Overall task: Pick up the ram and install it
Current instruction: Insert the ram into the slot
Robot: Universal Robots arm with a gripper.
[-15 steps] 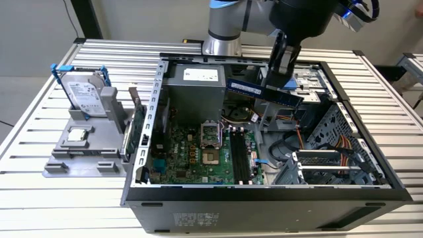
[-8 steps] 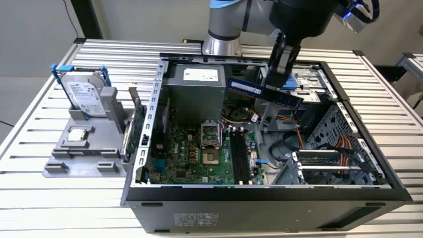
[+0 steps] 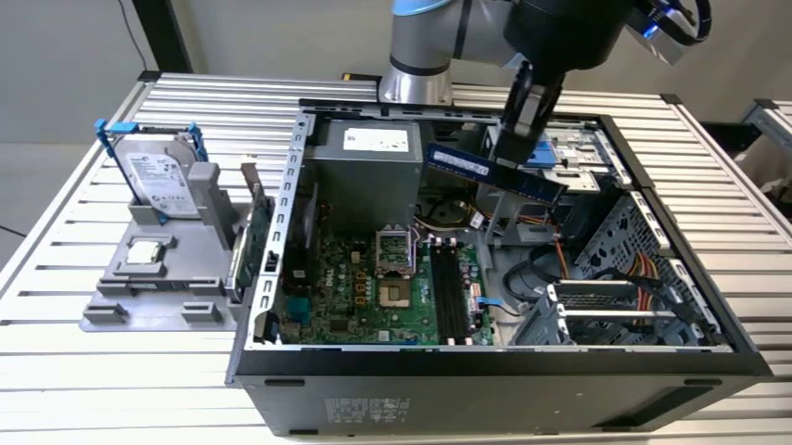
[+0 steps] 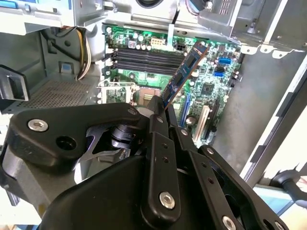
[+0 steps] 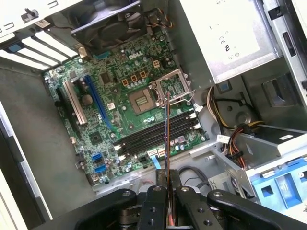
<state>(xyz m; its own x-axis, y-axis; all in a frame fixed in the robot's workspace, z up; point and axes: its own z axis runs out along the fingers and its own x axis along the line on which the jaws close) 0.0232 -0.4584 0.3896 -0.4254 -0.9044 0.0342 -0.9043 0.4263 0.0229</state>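
We are holding the ram (image 3: 495, 173) in the hand (image 3: 525, 113), whose fingers are closed flat against the two faces of the stick near the middle of its length. The rest of the ram is projecting freely to either side of the fingertips. In the exterior view it is hanging in the air above the open computer case (image 3: 693, 297), tilted, with its long axis sloping slightly down to the right.

In the first wrist view we are seeing the ram (image 5: 166, 139) edge-on, as a thin line running out from the hand (image 5: 169, 191) and crossing the black memory slots (image 5: 158, 136) on the motherboard (image 5: 110, 110). The slots are lying well below the stick, and their long axis is set across that line, not along it.

In the second wrist view the ram (image 4: 184, 72) is standing obliquely over the same slots (image 4: 144, 60).

Beside the slots we are noting the open processor socket (image 5: 141, 101), and beyond them the power supply (image 5: 225, 33) and its wire bundle (image 5: 230, 139). On the bench (image 3: 74, 371) at the exterior view's left, a hard drive (image 3: 161, 171) is standing in a grey holder (image 3: 155, 297).
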